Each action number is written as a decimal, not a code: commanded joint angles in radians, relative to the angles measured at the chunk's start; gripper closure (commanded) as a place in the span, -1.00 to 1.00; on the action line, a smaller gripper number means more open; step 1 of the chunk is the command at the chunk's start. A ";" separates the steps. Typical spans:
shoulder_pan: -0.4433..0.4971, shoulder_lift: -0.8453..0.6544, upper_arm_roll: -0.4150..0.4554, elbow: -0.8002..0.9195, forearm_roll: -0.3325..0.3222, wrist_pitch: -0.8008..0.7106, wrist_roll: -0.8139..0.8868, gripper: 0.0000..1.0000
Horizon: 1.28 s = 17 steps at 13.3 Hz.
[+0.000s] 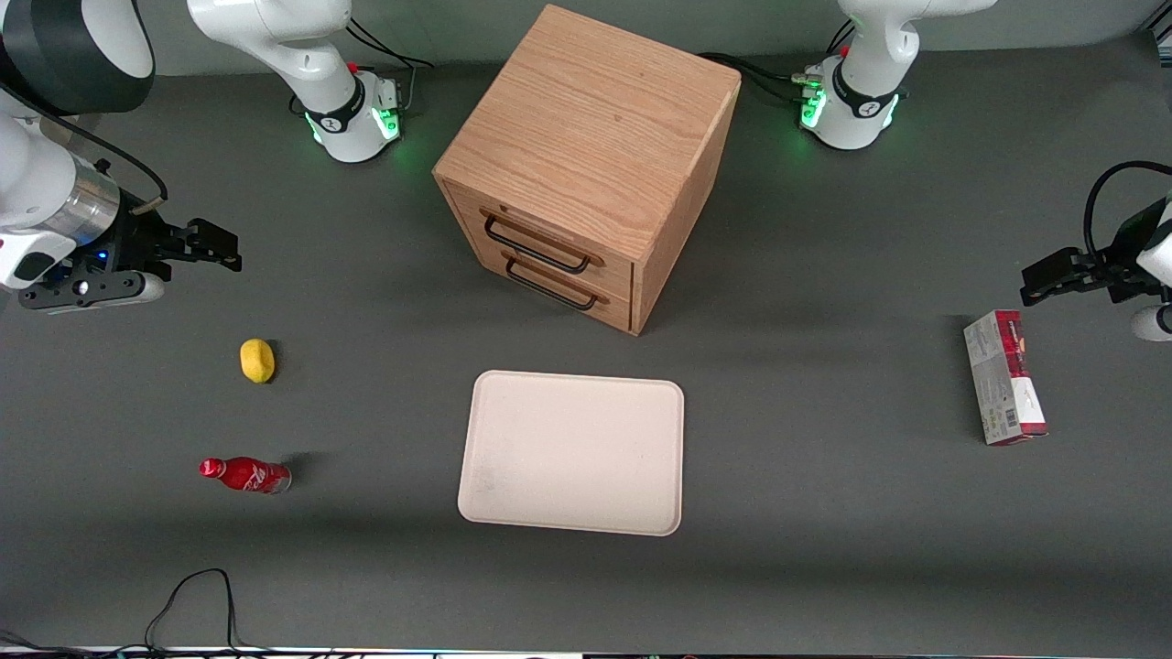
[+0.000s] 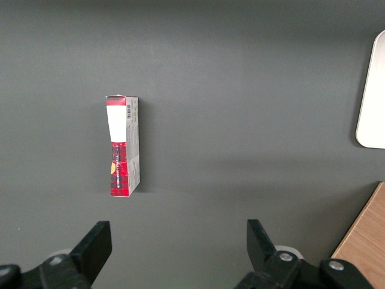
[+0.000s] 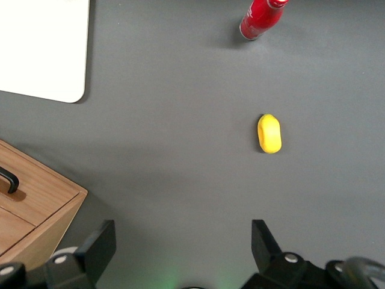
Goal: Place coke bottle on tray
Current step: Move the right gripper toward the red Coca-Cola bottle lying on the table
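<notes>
The coke bottle (image 1: 245, 475) is small and red with white script and a red cap. It lies on its side on the grey table toward the working arm's end, nearer the front camera than a lemon. It also shows in the right wrist view (image 3: 260, 18). The cream-white tray (image 1: 573, 451) lies flat in front of the wooden drawer cabinet, with nothing on it; its corner shows in the right wrist view (image 3: 42, 48). My gripper (image 1: 215, 248) hovers open and empty above the table, farther from the camera than the lemon and bottle. In the right wrist view its fingers (image 3: 99, 244) stand wide apart.
A yellow lemon (image 1: 257, 360) lies between my gripper and the bottle, also in the right wrist view (image 3: 269, 133). A wooden two-drawer cabinet (image 1: 586, 165) stands mid-table. A red-and-grey carton (image 1: 1003, 376) lies toward the parked arm's end. A black cable (image 1: 197, 595) loops at the near edge.
</notes>
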<state>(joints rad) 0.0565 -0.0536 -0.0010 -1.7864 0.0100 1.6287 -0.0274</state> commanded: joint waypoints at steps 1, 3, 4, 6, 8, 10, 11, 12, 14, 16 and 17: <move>-0.012 -0.012 0.018 0.002 0.008 -0.012 0.021 -1.00; -0.010 -0.012 0.016 0.004 0.010 -0.012 0.021 -1.00; -0.009 -0.012 0.016 0.004 0.010 -0.012 0.020 -1.00; -0.004 -0.011 0.015 0.015 0.007 -0.012 0.021 -1.00; -0.007 -0.005 0.012 0.027 0.008 -0.013 0.023 -1.00; -0.007 -0.005 0.010 0.030 0.010 -0.013 0.024 -1.00; -0.007 -0.005 0.010 0.030 0.008 -0.013 0.024 -1.00; -0.009 -0.003 0.010 0.030 0.010 -0.013 0.024 -1.00; -0.012 -0.003 0.009 0.032 0.010 -0.013 0.024 -1.00; -0.018 0.001 0.003 0.039 0.010 -0.012 0.023 -1.00; -0.018 0.033 -0.011 0.082 0.010 -0.012 0.020 -1.00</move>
<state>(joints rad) 0.0424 -0.0526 0.0027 -1.7637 0.0103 1.6290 -0.0220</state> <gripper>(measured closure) 0.000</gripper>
